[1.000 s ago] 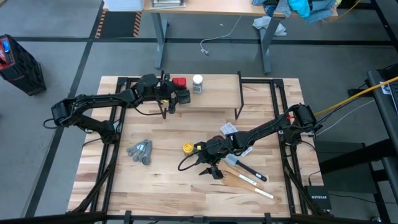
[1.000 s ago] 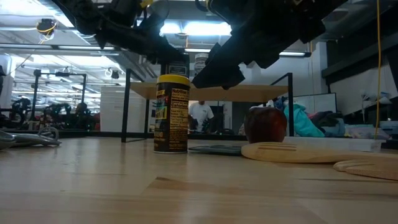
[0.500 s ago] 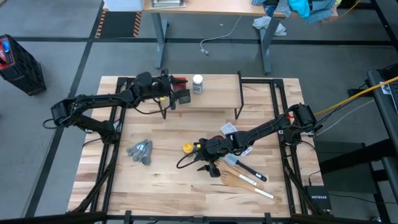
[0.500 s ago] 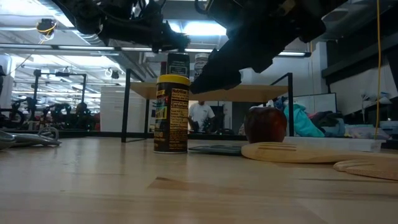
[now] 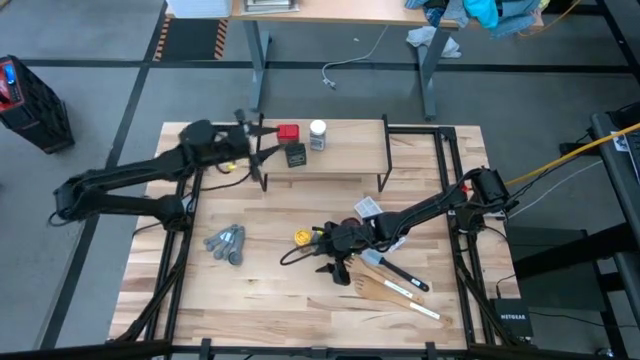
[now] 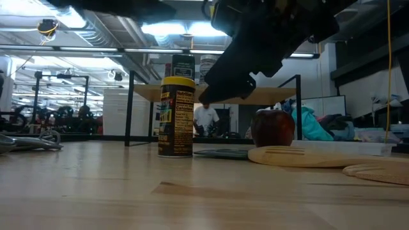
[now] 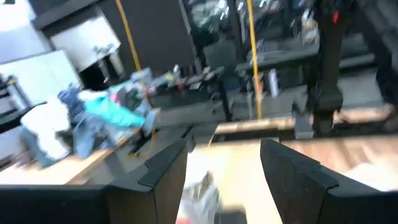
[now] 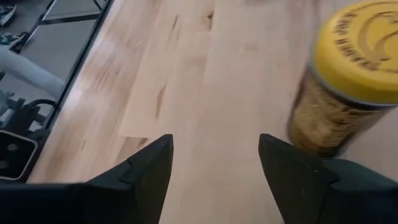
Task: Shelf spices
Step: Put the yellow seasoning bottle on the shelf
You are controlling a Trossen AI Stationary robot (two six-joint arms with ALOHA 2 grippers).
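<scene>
Standing on the shelf (image 5: pixel 340 160) top board: red square tin (image 5: pixel 288 132), dark square tin (image 5: pixel 295 154) just in front of it, white-capped jar (image 5: pixel 318 134) beside the red tin. All three upright, close together at the shelf's left half.

Yellow-lidded amber jar (image 5: pixel 302 237) not on the shelf; upright on the bench (image 5: pixel 200 300), mid-table, well in front of the shelf. Low view shows it upright too (image 6: pixel 176 117).

Left end effector (image 5: pixel 252 140) at the shelf's left end, just left of the tins, touching nothing. Fingers (image 7: pixel 165 165) spread apart in the left wrist view, nothing between them; blurry white-capped jar and a bit of red show past the gap.

Right end effector (image 5: pixel 325 243) low over the bench, just right of the amber jar. Right wrist view: fingers (image 8: pixel 149 165) spread, bare wood in the gap, jar (image 8: pixel 345 74) off to one side, not between them. No contact visible.

Grey measuring spoons (image 5: pixel 226 243) lie on the bench left of the amber jar, apart from it. Wooden utensils (image 5: pixel 395 292) and a dark-handled tool (image 5: pixel 398 272) lie on the bench right of the right end effector. Red apple (image 6: pixel 272 128) sits behind the wooden utensils in the low view. Person in white (image 6: pixel 206 117) far back in the room.
</scene>
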